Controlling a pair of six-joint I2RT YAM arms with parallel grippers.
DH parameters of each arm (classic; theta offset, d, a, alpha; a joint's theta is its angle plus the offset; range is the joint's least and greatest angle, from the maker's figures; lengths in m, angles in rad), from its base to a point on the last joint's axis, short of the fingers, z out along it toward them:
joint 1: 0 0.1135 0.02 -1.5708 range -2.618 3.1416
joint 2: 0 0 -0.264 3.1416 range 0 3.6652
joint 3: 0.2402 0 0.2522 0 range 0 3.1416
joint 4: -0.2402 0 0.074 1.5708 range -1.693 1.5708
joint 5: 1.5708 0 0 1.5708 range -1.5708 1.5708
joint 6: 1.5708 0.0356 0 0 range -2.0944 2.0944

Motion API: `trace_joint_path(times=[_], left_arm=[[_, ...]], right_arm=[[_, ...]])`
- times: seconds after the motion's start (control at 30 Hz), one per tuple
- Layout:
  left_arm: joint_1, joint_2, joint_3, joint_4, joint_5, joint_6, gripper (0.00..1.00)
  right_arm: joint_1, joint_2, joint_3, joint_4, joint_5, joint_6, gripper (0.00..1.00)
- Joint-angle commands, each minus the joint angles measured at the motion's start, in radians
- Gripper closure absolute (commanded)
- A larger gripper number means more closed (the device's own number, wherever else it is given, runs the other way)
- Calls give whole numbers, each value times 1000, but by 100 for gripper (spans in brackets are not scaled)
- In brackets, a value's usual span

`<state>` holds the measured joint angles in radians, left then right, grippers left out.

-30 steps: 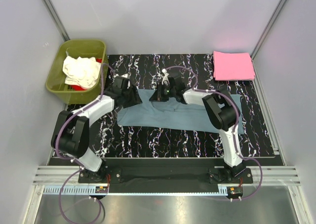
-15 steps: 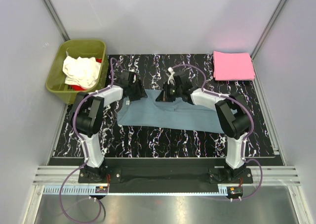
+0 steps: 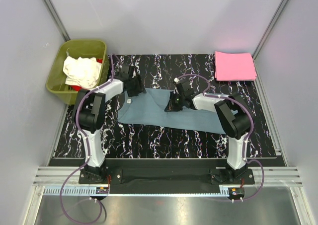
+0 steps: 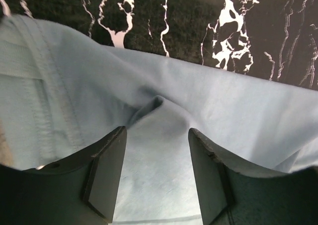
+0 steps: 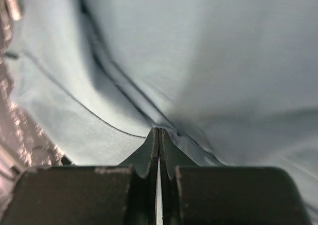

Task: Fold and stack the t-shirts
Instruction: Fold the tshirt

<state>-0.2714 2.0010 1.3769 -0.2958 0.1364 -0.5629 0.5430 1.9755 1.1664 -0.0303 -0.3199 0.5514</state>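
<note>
The blue-grey t-shirt [image 3: 198, 116] lies spread across the middle of the black marbled mat. My left gripper [image 3: 134, 87] is at its far left edge. In the left wrist view it [image 4: 156, 173] is open, with a raised fold of blue-grey cloth [image 4: 248, 111] between its fingers [image 4: 107, 175]. My right gripper [image 3: 172, 106] is over the shirt's middle. In the right wrist view it [image 5: 159, 134] is shut on a raised fold of the blue-grey cloth [image 5: 223, 61]. The pink t-shirt [image 3: 234, 66] lies folded at the far right corner. The cream-white t-shirt [image 3: 80, 71] and a bit of the red one [image 3: 76, 88] are in the tub.
The olive-green tub [image 3: 54, 83] stands on the mat at the far left. The black marbled mat [image 3: 149, 141] shows bare in front of the shirt and behind it. Grey walls close in the left, the right and the back.
My left gripper has moved towards the back left along the shirt's edge. My right gripper has moved right and nearer with its fold. The shirt's far edge now lies flatter and farther back.
</note>
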Motion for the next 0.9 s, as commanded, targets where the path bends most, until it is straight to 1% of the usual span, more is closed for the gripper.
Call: trace_joint_path(times=[0.0,0.03,0.07,0.13,0.17,0.23,0.27,0.33,0.37,0.4,0.43,0.47,0.53,0.63,0.7,0.8,0.87], left_arm=[[-2,-14,151,-107,-85,80,41],[-8,-24,180,-149,-131,93,41],[-29,-51,233,-231,-194,106,40],[-49,-80,266,-301,-320,118,39],[-64,-121,258,-325,-328,115,38],[-80,-172,213,-300,-307,88,38],[-94,-223,139,-275,-290,71,38],[-109,-264,52,-196,-218,26,38],[-121,-287,-25,-174,-199,8,38],[-124,-294,-70,-149,-181,-6,38],[-127,-294,-103,-113,-164,-23,38],[-129,-282,-149,-100,-164,-28,38],[-129,-249,-165,-89,-170,-34,38],[-127,-165,-142,-103,-195,-48,39],[-127,-111,-119,-106,-202,-57,39],[-127,-56,-90,-111,-219,-65,39],[-127,-6,-24,-137,-242,-57,38]], right_arm=[[-8,-113,44,-97,223,22,97],[-8,-130,45,-106,234,22,97],[-8,-148,47,-109,239,22,97],[-8,-188,53,-137,252,19,95],[-8,-194,65,-152,265,24,94],[-8,-184,79,-201,315,21,90],[-6,-178,84,-206,315,16,90],[-12,-153,85,-212,314,16,90],[-14,-149,85,-220,317,15,90],[-15,-150,81,-230,340,10,90],[-15,-159,76,-261,404,12,90],[-31,-165,59,-275,438,16,90],[-64,-197,35,-287,478,21,90],[-170,-233,-25,-280,450,57,89],[-198,-253,-69,-278,466,59,88],[-201,-285,-134,-249,464,47,88],[-202,-317,-169,-234,437,57,88]])
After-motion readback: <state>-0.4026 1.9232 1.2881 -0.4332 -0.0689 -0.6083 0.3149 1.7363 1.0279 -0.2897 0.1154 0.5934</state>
